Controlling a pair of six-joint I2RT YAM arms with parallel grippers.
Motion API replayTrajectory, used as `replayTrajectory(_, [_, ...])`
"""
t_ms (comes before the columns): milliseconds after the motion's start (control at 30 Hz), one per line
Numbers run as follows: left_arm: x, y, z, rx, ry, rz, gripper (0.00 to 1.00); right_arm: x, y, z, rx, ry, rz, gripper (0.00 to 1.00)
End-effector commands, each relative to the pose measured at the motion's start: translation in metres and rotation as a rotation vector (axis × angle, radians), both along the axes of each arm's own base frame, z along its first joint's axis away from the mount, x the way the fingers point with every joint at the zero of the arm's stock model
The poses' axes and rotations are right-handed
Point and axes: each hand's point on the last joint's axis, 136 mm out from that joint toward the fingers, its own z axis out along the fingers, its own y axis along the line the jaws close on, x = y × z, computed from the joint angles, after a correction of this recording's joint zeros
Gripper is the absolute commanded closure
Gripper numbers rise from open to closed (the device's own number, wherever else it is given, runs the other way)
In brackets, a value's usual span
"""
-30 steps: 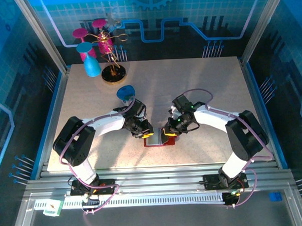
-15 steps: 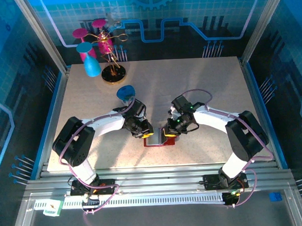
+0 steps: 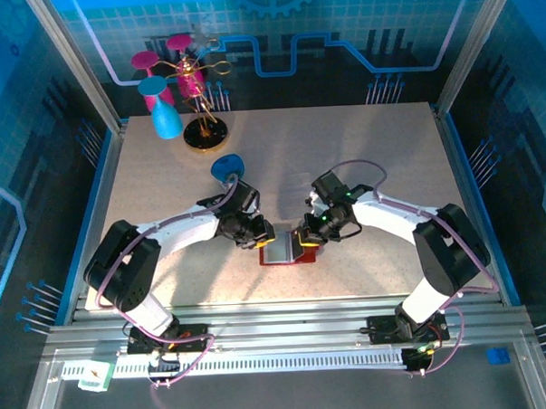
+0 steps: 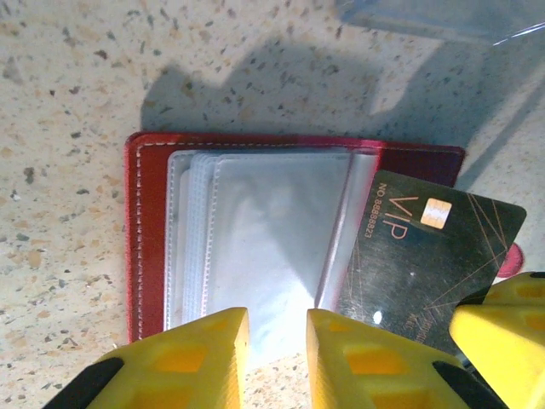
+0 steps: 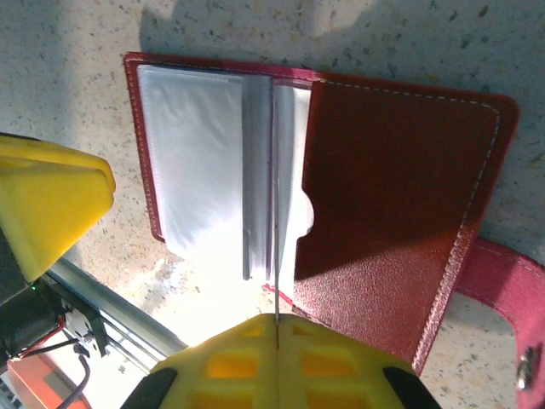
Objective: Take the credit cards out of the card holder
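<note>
Right wrist view shows the right gripper (image 5: 277,334) pinched shut on a dark VIP card (image 4: 423,247), seen edge-on and partly out of the card holder (image 4: 146,230), which lies open on the table (image 4: 68,77) between the arms. The card is best drawn straight along its pocket, without twisting, while the left gripper (image 4: 277,341) (jaws narrowly apart, gripping nothing) hovers near the clear sleeves (image 4: 264,239). Otherwise the case would probably drag along.

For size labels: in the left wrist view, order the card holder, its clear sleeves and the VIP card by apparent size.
1. red card holder
2. clear sleeves and VIP card: alike, the card partly hidden, so unranked
</note>
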Motion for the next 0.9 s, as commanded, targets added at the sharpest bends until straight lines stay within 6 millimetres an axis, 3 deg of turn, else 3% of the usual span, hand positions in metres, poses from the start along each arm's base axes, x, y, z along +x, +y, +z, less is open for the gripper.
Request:
replayTrajectory(0, [0.012,0.002,0.017,-0.027,-0.071,0.037,0.75,0.000,0.000,0.021,-0.003,-0.059,0.052,0.98])
replayTrajectory(267, [0.030,0.026,0.036,-0.045,-0.151,0.125,0.74,-0.005,0.001,0.053,0.022,-0.258,0.356,1.00])
replayTrajectory(500, [0.042,0.047,0.042,-0.056,-0.170,0.181,0.74,-0.008,-0.016,0.057,-0.141,-0.466,0.799,1.00])
replayTrajectory(667, [0.049,0.050,0.047,-0.064,-0.178,0.194,0.74,0.001,-0.016,0.064,-0.180,-0.567,1.061,1.00])
replayTrajectory(867, [0.051,0.051,0.049,-0.069,-0.180,0.199,0.74,0.026,-0.021,0.066,-0.279,-0.633,1.234,1.00])
